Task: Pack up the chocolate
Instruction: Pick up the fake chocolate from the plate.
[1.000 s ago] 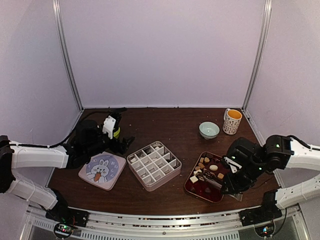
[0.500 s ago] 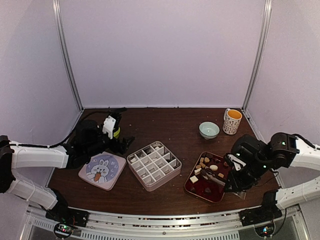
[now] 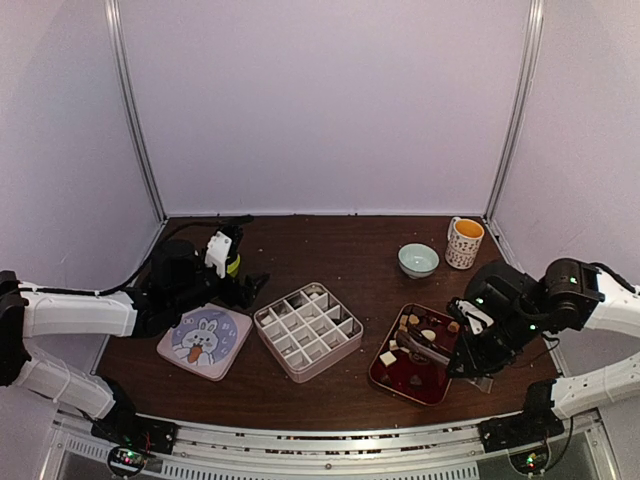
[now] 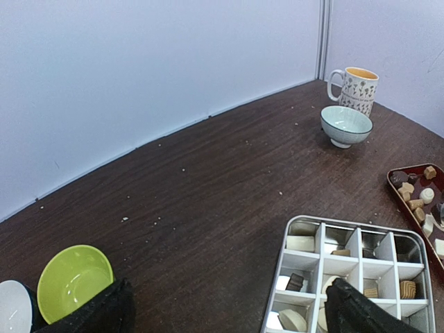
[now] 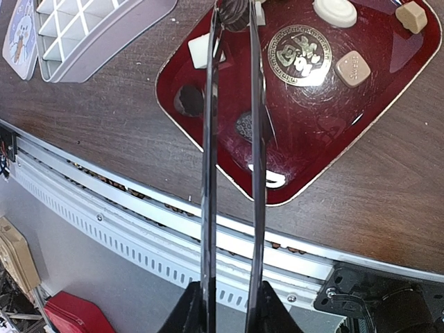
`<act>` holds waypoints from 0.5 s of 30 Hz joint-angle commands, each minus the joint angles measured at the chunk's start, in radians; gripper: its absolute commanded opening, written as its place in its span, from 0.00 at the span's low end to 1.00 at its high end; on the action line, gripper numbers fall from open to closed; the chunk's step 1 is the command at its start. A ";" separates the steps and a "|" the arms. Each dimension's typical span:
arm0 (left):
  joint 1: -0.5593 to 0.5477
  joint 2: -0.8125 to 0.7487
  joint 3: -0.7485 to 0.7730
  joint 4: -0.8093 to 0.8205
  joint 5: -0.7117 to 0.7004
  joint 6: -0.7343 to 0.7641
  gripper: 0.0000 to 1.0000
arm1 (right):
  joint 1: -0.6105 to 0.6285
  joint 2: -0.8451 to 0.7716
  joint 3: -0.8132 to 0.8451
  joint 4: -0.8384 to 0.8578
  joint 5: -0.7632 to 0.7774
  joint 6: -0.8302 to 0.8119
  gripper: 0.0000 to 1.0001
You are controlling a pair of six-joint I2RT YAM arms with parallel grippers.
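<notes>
Chocolate pieces lie in a dark red tray (image 3: 400, 385) (image 5: 388, 90): a cream round (image 5: 334, 10), tan blocks (image 5: 352, 67) and a dark lump (image 5: 189, 100). More pieces sit in the compartments of the white divided box (image 3: 307, 330) (image 4: 416, 239). My right gripper (image 3: 478, 352) (image 5: 229, 305) is shut on metal tongs (image 5: 210, 139), which reach over the tray. Their tips pinch a dark brown piece (image 5: 236, 14) at the frame's top edge. My left gripper (image 3: 245, 290) (image 4: 229, 316) stands open and empty beside the box's left corner.
The box's lid with a rabbit picture (image 3: 204, 341) lies left of the box. A green bowl (image 4: 73, 281) and a white bowl (image 4: 14, 312) sit by the left arm. A pale bowl (image 3: 418, 260) and a mug (image 3: 464, 242) stand at the back right. The table's front rail (image 5: 139, 208) runs under the tongs.
The right arm has barely moved, with the tongs squeezed slightly narrower. The left arm has not moved.
</notes>
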 commanded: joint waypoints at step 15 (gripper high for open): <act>-0.004 0.004 0.023 0.034 0.000 0.007 0.98 | -0.005 0.046 0.081 0.167 -0.054 -0.108 0.22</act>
